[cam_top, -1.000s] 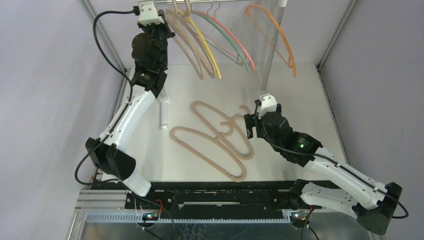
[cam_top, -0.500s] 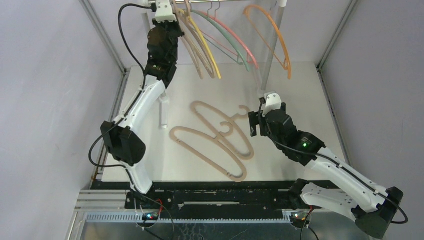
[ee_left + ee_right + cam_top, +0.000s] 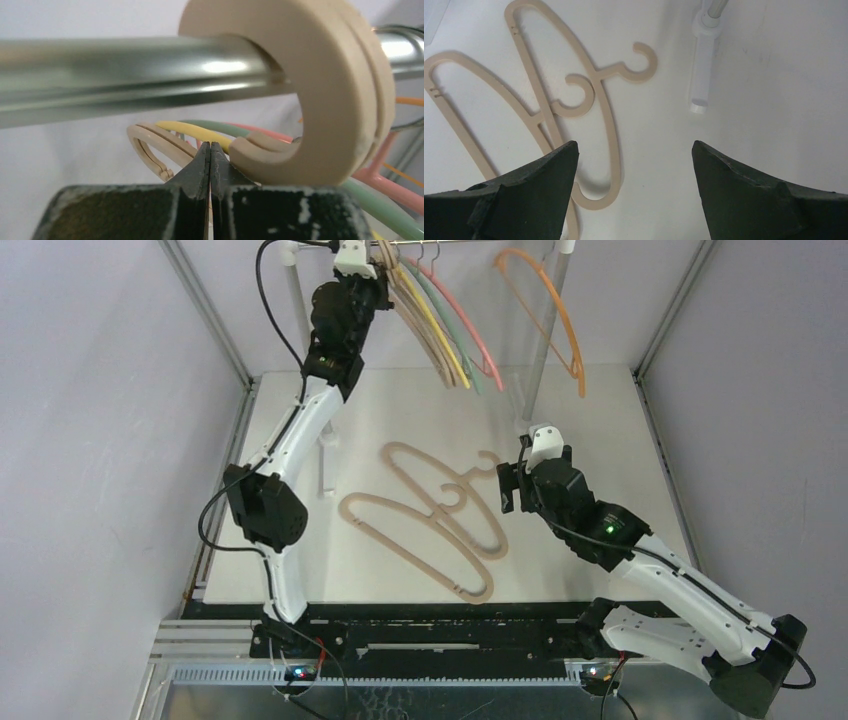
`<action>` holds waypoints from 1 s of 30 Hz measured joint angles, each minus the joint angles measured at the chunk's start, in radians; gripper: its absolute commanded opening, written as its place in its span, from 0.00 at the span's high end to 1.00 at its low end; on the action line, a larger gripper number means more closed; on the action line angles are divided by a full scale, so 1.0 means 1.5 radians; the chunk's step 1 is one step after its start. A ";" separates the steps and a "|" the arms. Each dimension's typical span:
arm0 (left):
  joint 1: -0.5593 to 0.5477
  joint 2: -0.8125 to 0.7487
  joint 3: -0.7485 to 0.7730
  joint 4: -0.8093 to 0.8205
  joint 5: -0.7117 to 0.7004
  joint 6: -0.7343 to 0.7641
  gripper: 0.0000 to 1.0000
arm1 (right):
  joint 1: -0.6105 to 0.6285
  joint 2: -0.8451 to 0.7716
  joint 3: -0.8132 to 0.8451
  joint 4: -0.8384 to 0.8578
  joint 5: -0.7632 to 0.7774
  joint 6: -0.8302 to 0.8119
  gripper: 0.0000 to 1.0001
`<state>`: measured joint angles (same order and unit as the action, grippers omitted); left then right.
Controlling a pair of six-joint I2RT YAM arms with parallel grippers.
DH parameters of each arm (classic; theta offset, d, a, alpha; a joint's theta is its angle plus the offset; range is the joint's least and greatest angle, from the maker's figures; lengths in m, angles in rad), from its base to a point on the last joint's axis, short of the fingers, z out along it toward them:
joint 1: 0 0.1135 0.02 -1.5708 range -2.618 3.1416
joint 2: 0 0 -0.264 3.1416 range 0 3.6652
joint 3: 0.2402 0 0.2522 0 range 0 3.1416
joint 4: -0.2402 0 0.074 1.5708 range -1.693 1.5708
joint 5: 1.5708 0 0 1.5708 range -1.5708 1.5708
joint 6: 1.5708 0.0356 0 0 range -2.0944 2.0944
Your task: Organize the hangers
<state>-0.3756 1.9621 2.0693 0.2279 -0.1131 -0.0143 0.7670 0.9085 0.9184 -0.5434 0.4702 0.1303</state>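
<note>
While your left hand (image 3: pixel 210 150) is clenched shut on nothing just under the rail (image 3: pixel 125 70), its tips sit beside the hung hangers (image 3: pixel 340 100) hooked over that rail. Your right hand (image 3: pixel 634 145) hangs released and empty above the worktop (image 3: pixel 774 100), near two beige hangers (image 3: pixel 613 145) lying overlapped there.
</note>
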 measured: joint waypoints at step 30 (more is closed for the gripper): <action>-0.070 0.186 0.238 0.003 0.395 -0.191 0.97 | -0.026 -0.020 -0.007 0.000 -0.001 0.017 0.09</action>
<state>-0.4812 2.2410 2.4256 0.2321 0.4797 -0.3004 0.7273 0.8783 0.9073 -0.5434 0.4686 0.1555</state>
